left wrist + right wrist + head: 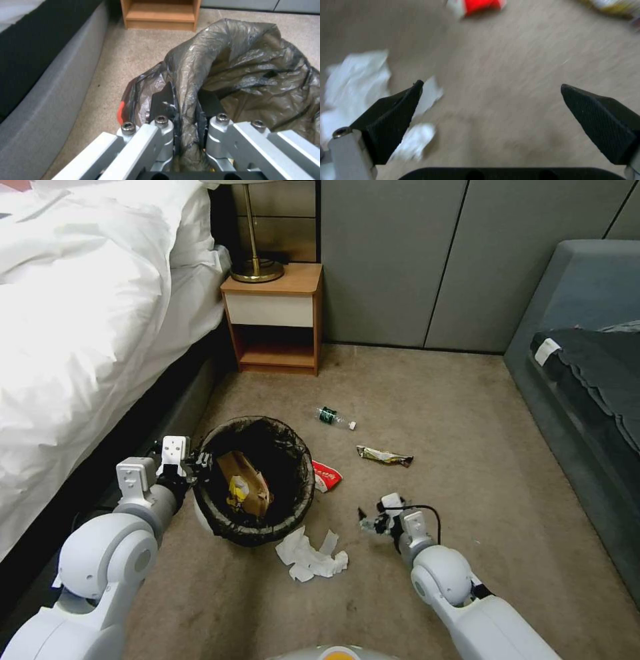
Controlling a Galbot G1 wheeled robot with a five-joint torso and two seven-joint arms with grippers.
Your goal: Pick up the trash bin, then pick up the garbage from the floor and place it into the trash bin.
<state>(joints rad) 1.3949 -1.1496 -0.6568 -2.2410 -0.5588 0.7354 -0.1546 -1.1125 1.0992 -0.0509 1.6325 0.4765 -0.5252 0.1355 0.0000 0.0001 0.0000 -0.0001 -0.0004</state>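
Observation:
The trash bin (301, 493), with a dark liner (253, 65) over its rim, is by the bed. A tan paper bag (241, 472) and a yellow wrapper (239, 489) lie inside it. My left gripper (197, 461) is shut on the bin's near-left rim, its fingers (162, 100) pinching liner and rim. On the carpet lie white tissues (310, 557), a red-and-white packet (327, 475), an olive wrapper (385, 455) and a small clear bottle (333, 417). My right gripper (373, 520) hangs open and empty over bare carpet, right of the tissues (356, 75) and short of the red packet (480, 5).
The bed (80, 313) with its dark base runs along the left. A wooden nightstand (277, 317) carrying a brass lamp stands at the back. A grey sofa (587, 380) lines the right side. Open carpet (467, 447) lies between them.

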